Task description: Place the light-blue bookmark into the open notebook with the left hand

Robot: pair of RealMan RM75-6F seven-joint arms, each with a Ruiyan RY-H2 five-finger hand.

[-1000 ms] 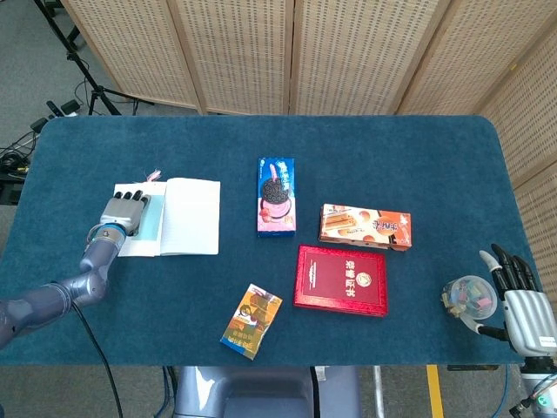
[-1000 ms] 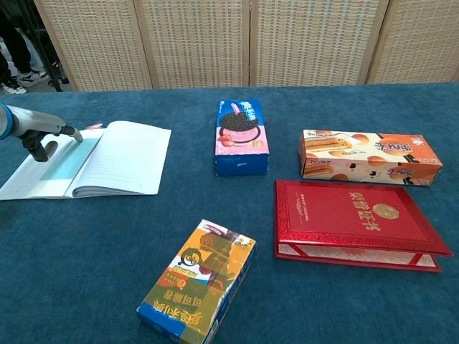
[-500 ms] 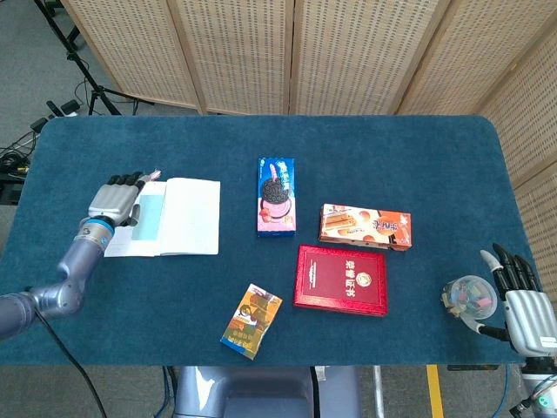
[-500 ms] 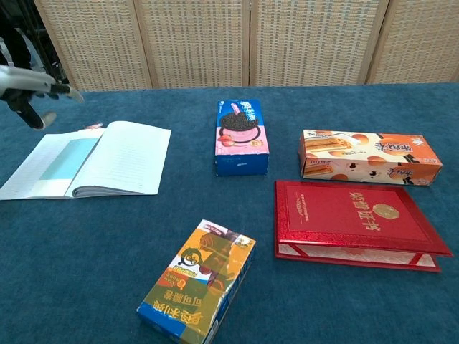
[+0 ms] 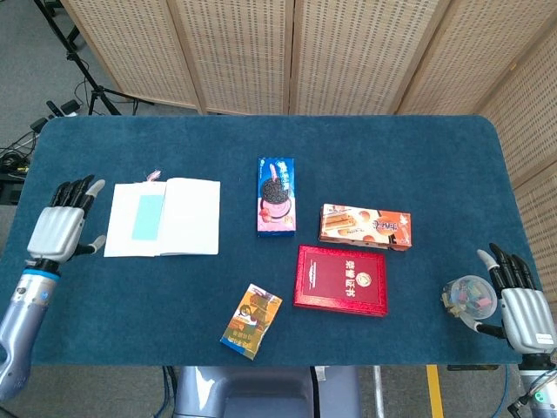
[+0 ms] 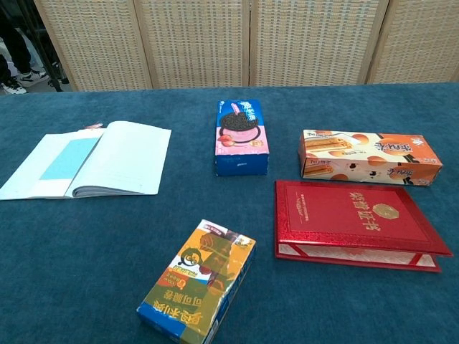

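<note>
Left hand [image 5: 59, 228] hovers released, fingers spread, at the frame's left edge beside my open notebook [image 5: 185, 218], on whose left page the light-blue bookmark [image 5: 148, 216] lies flat on the worktop [image 5: 392, 157].

On the dark-blue cloth-covered table [image 5: 392, 157] lie a blue-and-pink cookie box [image 5: 277, 196], an orange-and-white biscuit box [image 5: 365, 226], a glossy red hardcover book [image 5: 341, 279], a blue-and-yellow snack packet [image 5: 251, 320] and, near the right edge, a small clear plastic cup [image 5: 469, 298].
</note>
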